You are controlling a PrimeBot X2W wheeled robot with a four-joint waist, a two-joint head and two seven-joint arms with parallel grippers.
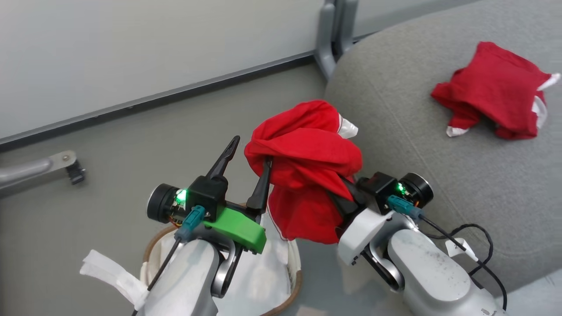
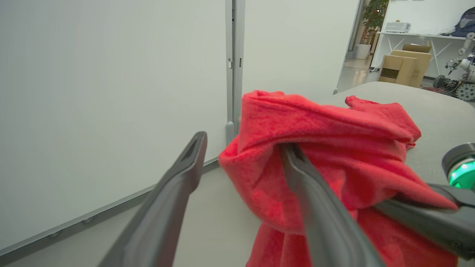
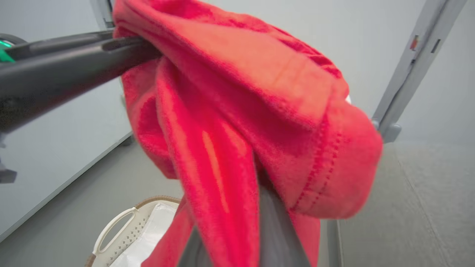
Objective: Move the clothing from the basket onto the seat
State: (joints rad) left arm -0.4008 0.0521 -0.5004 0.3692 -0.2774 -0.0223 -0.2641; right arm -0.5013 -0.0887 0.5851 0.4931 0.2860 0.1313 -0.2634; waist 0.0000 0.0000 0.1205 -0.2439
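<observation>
Clothing [image 1: 307,175], soft, light and floppy, drapes our right claw [image 1: 349,197] (grip hidden, can't tell), left claw [image 1: 252,150] open beside it; we'd pinch bunched folds.

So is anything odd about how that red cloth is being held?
Yes: the lifted red garment hangs over the right pincer, while one finger of the open left pincer pokes into a fold, so it looks snagged between both. A second red garment lies crumpled on the seat.
</observation>
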